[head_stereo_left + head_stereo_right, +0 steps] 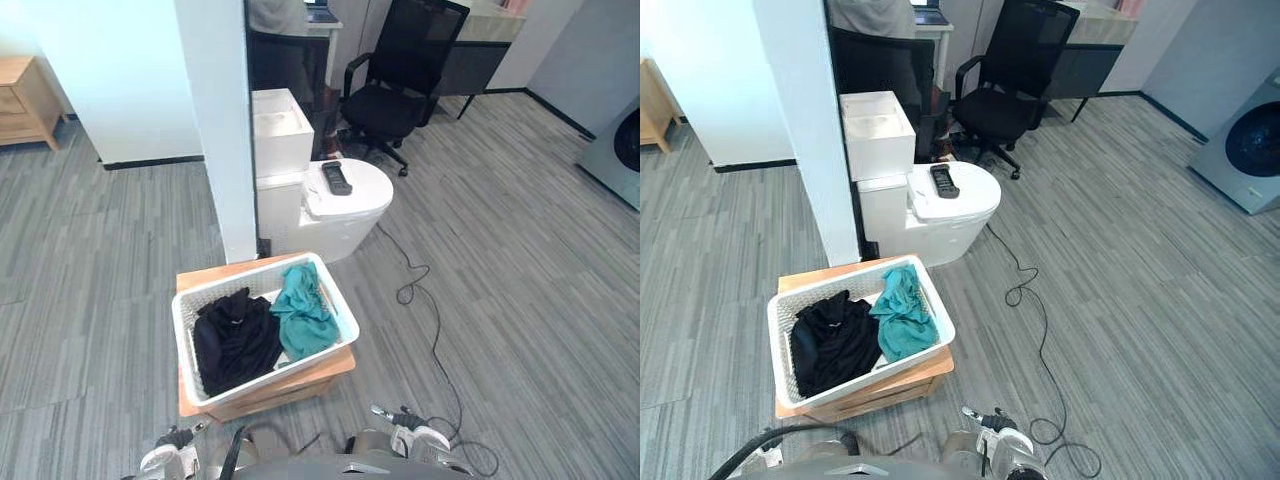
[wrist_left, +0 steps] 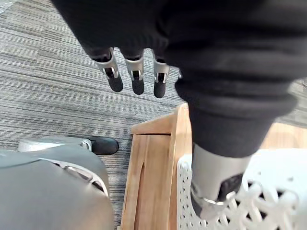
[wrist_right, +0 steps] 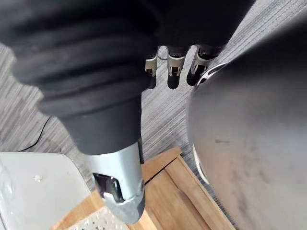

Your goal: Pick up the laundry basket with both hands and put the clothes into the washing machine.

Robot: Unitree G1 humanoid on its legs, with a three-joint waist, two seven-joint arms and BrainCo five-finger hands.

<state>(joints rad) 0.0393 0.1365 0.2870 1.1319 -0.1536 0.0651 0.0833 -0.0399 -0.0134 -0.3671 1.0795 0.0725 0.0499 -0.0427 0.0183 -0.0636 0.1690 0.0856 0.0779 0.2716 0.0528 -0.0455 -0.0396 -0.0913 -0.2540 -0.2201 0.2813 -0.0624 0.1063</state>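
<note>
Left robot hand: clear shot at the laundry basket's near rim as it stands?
Probably yes. The left robot hand hangs open right beside the laundry basket corner on the wooden stand, with nothing between them.

A white laundry basket [image 1: 182, 335] sits on a low wooden stand [image 1: 215, 271], with bare grey floor [image 1: 520, 300] open along its left and right sides. Close behind it rise a white pillar [image 1: 225, 130] and a white toilet [image 1: 330, 215]. To the right, open floor runs clear to the washing machine [image 1: 1245, 150]. A black office chair [image 1: 395, 85] stands well back.
</note>
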